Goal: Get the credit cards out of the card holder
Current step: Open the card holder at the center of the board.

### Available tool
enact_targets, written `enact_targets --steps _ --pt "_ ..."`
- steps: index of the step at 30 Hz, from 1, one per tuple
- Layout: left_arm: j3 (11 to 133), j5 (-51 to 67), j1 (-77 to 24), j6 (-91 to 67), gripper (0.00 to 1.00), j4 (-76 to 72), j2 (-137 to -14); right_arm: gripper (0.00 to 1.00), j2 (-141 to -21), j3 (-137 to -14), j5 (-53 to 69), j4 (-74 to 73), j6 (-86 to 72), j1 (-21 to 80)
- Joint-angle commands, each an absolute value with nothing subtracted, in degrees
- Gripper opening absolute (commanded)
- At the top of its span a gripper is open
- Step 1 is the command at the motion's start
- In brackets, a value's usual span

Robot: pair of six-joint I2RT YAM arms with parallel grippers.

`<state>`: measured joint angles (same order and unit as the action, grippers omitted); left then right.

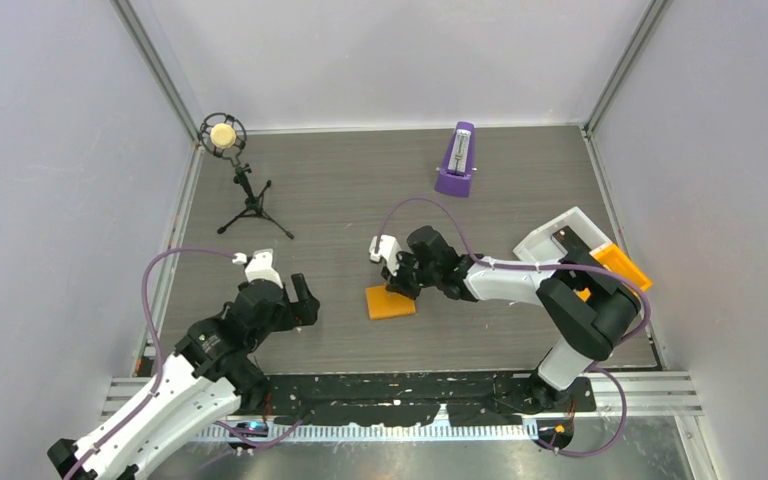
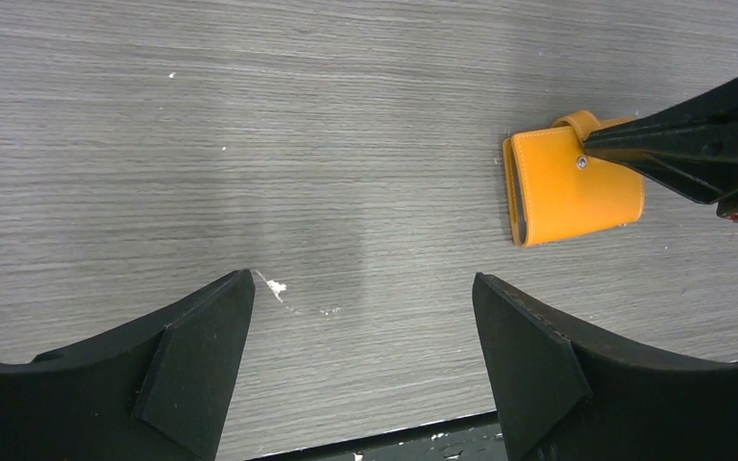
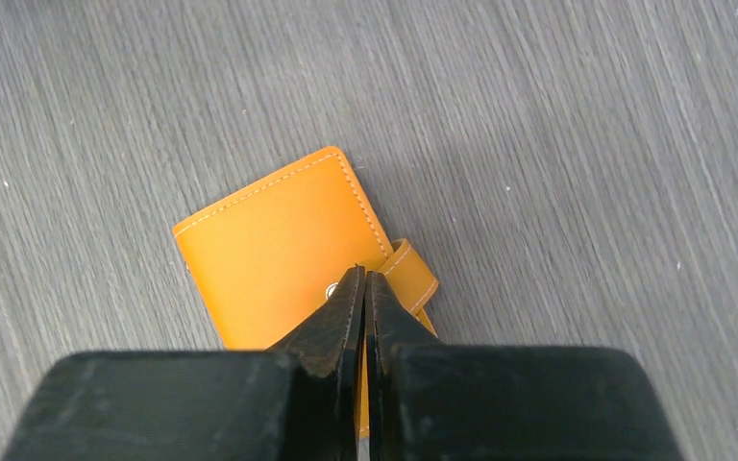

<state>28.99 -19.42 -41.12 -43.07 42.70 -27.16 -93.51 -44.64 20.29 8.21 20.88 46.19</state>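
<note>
Right wrist view: right gripper (image 3: pixel 365 280) closed tight, tips on snap strap (image 3: pixel 413 274) of orange wallet (image 3: pixel 269 240); strap caught or not, cannot tell. Wallet shut, flat on table (image 3: pixel 586 144), centre, near side; cards unseen. Left gripper (image 2: pixel 363 283) wide open, empty, to left. Risk: pull drags unpinned wallet, snap not popping

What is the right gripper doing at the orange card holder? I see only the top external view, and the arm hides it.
Observer: In the right wrist view the right gripper is shut, its tips at the silver snap of the card holder.
Operator: Is the holder open already?
Observer: No. It lies folded shut, the strap wrapped round its edge.
Operator: And the left gripper?
Observer: Open, only table between its fingers.
</note>
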Motion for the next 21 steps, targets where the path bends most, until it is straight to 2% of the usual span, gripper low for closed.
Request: enact_targets --steps 1,12,17,19,21 --pt "30.18 -17.67 -40.87 -43.16 0.88 38.22 -28.85 0.05 -93.35 -46.67 20.16 9.65 8.93 45.29" --pt "29.83 -10.58 -40.92 -45.01 0.85 33.17 -38.44 0.05 -88.29 -46.41 11.30 3.22 -19.53 41.96" --pt "29.68 -7.42 -40.87 -46.08 0.84 30.67 -41.53 0.06 -84.17 -45.72 11.74 1.50 -22.61 40.96" --pt "29.25 -6.76 -40.87 -46.45 0.84 29.72 -41.61 0.17 -81.75 -44.86 12.22 2.83 -18.54 40.91" --pt "28.87 -7.23 -40.91 -46.71 0.84 29.36 -41.09 0.43 -80.30 -44.03 13.54 4.42 -8.28 40.94"
